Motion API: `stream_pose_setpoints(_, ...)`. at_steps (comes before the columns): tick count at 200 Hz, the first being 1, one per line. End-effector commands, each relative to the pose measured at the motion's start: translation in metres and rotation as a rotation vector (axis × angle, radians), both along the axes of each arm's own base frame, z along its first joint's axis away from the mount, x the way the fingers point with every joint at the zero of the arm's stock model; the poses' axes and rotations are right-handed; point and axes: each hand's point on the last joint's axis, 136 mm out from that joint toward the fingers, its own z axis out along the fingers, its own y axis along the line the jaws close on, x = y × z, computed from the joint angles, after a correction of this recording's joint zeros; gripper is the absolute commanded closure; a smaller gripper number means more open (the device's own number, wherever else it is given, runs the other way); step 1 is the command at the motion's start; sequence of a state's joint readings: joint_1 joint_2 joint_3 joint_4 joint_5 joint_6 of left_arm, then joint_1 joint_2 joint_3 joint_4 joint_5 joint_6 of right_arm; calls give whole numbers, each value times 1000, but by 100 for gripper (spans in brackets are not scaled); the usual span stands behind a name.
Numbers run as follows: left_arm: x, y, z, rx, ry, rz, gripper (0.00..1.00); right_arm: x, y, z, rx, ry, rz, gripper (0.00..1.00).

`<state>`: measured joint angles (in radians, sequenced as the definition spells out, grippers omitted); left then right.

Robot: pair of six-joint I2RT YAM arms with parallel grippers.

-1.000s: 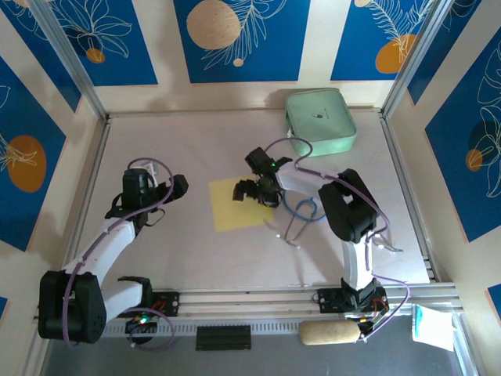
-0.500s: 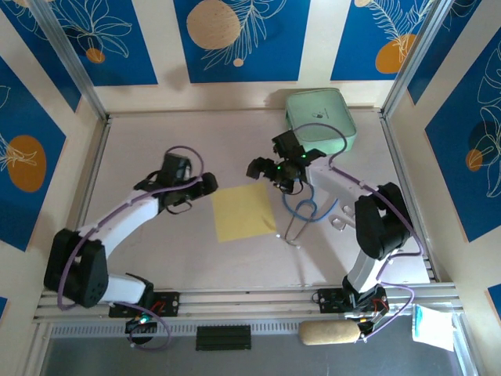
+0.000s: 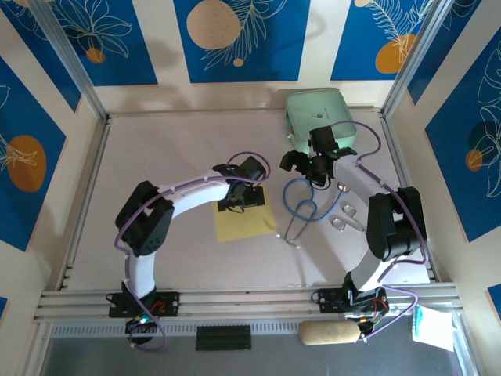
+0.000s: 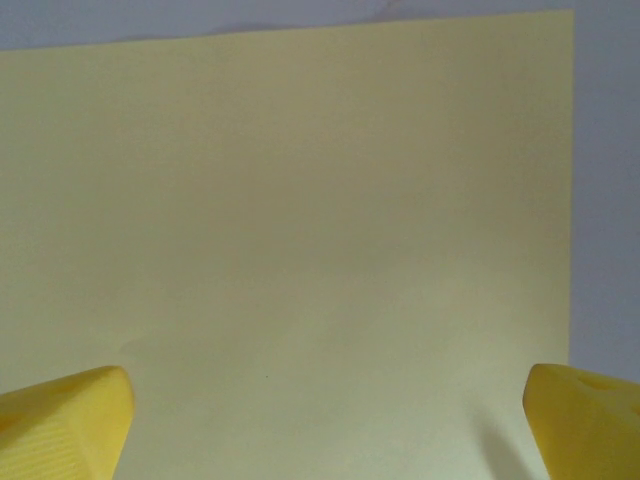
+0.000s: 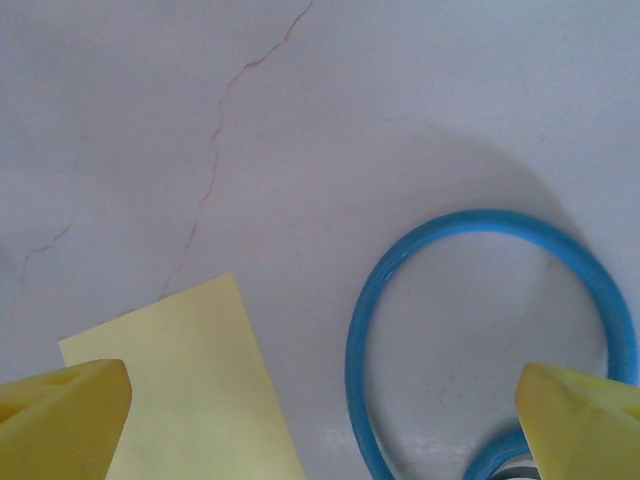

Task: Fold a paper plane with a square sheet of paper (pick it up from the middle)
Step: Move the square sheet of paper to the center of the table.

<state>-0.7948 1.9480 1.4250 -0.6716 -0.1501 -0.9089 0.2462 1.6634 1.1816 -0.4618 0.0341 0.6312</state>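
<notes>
The square sheet of paper is plain yellow and lies flat and unfolded on the table, so no paper plane is in view. My left gripper hangs open over the sheet's far part. In the left wrist view the sheet spreads under the gripper, and both yellow fingertips stand wide apart with nothing between them. My right gripper is open to the right of the sheet, above the blue stethoscope. The right wrist view has a corner of the sheet beside that gripper.
A mint-green case stands at the back right, just beyond the right gripper. The blue stethoscope with metal ear tubes lies right of the sheet. Small metal scissors lie further right.
The left arm has swung right until its gripper is over the sheet. The right gripper has drawn off the sheet toward the back right, near the case.
</notes>
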Motion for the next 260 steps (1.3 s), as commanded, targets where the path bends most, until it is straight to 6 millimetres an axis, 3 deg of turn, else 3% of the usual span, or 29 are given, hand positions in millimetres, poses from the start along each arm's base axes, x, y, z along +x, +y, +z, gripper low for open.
stream_pose_setpoints(1, -13, 1, -13, 49, 91, -12, 1, -2, -6, 8, 10, -13, -1, 1)
stream_pose_setpoints(92, -53, 33, -60, 128, 235, -223, 1, -4, -11, 10, 13, -9, -24, 1)
stream_pose_setpoints(131, -66, 61, -61, 196, 255, -446, 1, -3, -11, 12, 13, -11, -26, 1)
stream_pose_setpoints(148, -61, 71, -51, 231, 233, -496, 1, -3, -11, 12, 13, -12, -27, 1)
stream_pose_setpoints(174, -45, 51, -17, 167, 163, -469, 1, -3, -10, 12, 13, -8, -27, 1)
stream_pose_setpoints(200, -35, 36, 6, 95, 149, -291, 1, -3, -12, 13, 5, -11, -30, 1)
stream_pose_setpoints(227, -37, 29, 2, 103, 159, -192, 1, -3, -14, 12, -3, -9, -32, 1)
stream_pose_setpoints(260, -41, 31, -13, 161, 204, -219, 1, -3, -15, 11, -8, -9, -32, 1)
